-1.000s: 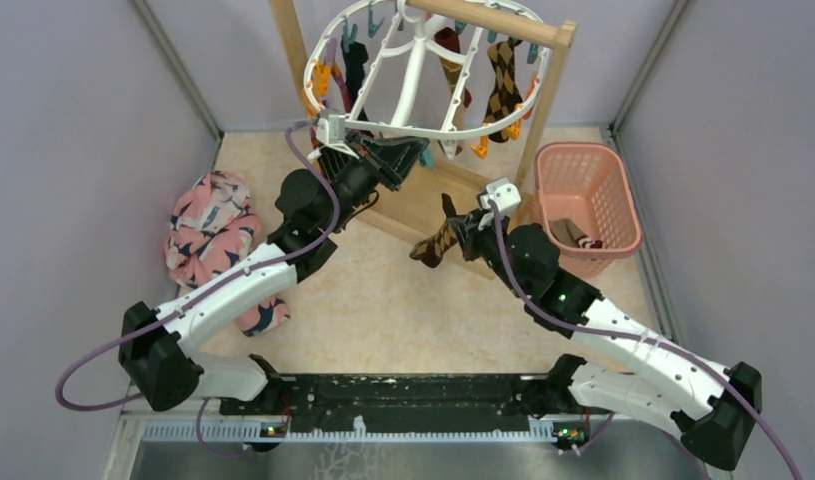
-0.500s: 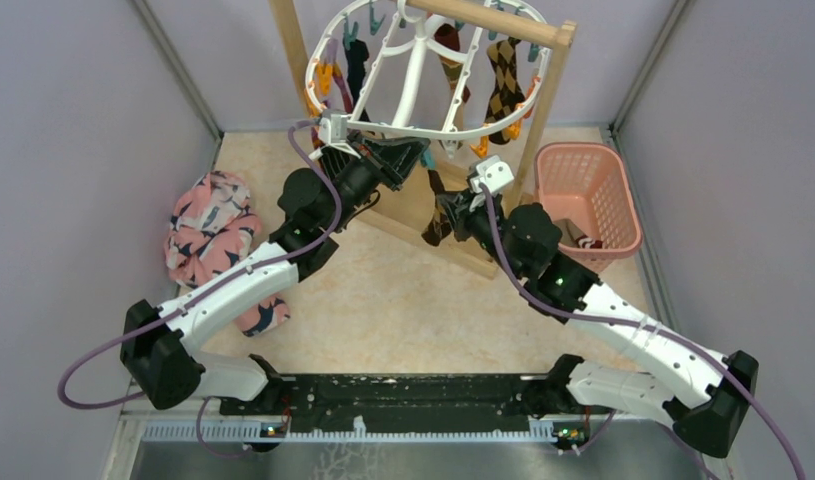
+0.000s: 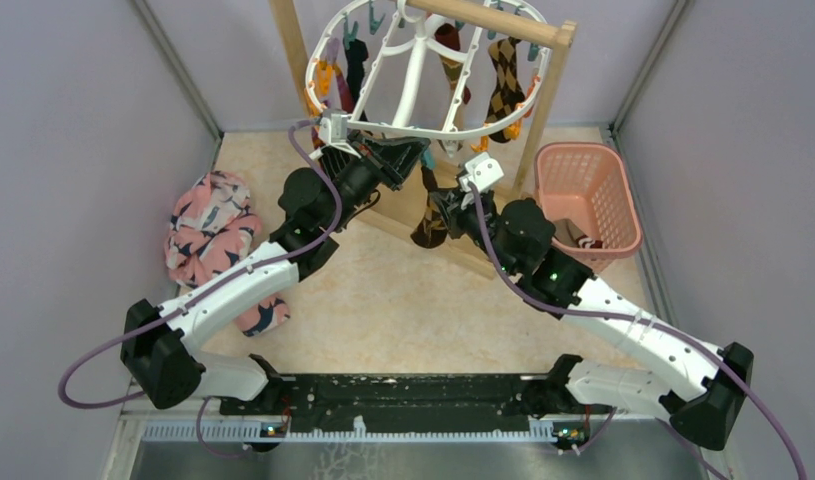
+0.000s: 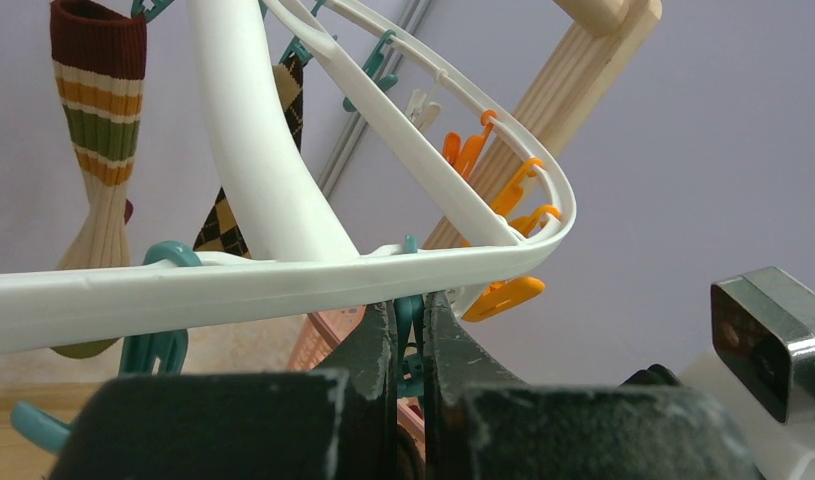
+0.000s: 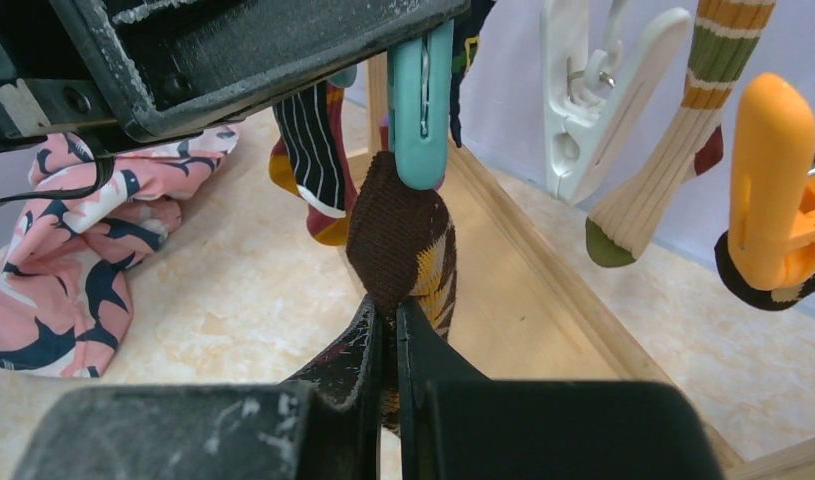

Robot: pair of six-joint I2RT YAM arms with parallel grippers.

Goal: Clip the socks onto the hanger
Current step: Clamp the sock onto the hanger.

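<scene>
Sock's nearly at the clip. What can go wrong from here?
1. The argyle sock's top end only meets the tip of the teal clip; a shallow bite may let it drop once the right claw lets go.
2. The left claw pinches that clip under the hanger's rim; the hanger hangs from the wooden rack, so an upward push may swing it away.

Enclosure: plain lavender-grey walls (image 3: 73, 150) at left, right and rear, unmarked. The rear corners are joined by grey metal corner strips (image 3: 178, 70).

Counter (image 3: 403, 300): beige marbled surface, matte, meeting all three walls.

Furniture: one wooden rack (image 3: 549, 95) of pale timber, with two uprights, a top bar and a base board, standing at the rear.

Lighting: even and diffuse, with faint shadows.
</scene>
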